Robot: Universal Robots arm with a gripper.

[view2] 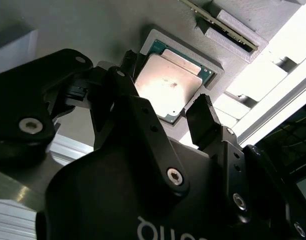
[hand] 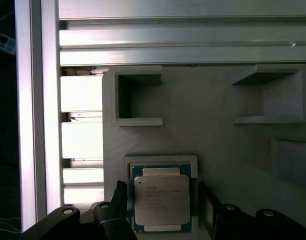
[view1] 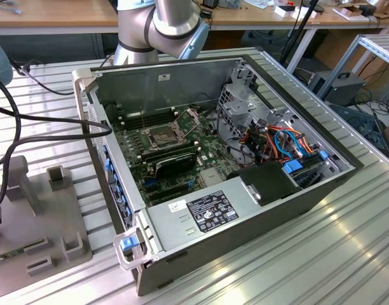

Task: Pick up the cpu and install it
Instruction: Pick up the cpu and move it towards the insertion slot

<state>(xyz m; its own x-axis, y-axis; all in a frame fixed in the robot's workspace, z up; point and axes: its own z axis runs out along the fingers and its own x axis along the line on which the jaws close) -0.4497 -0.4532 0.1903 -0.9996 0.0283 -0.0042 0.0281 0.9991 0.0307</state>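
Ribbed aluminium counter (view1: 321, 254), benches and loose cables beyond it. Lying on that counter at the exterior view's left: a grey fixture (view1: 29, 210) with raised blocks and slots. Just beside the fixture, toward the exterior view's right: an open computer case (view1: 163, 92), board facing up, dark square socket (view1: 163, 135) near the middle of the board. Behind the case, well apart from the fixture: the silver and blue joint of the arm (view1: 163, 25).

Seated flat in a shallow square recess of the fixture (hand: 218, 130), as seen in the first wrist view: the cpu (hand: 161, 200), dull silver lid up, green edge showing round it. Further along the same fixture face, apart from the recess: two walled pockets (hand: 138, 97).

Poised right over that recess: the gripper (hand: 162, 197), spread wide, one black fingertip (hand: 120, 192) just outside each side of the recess rim, nothing held. Same straddle in the second wrist view, gripper (view2: 165, 82) above the cpu (view2: 170, 87), no clear contact with the chip.
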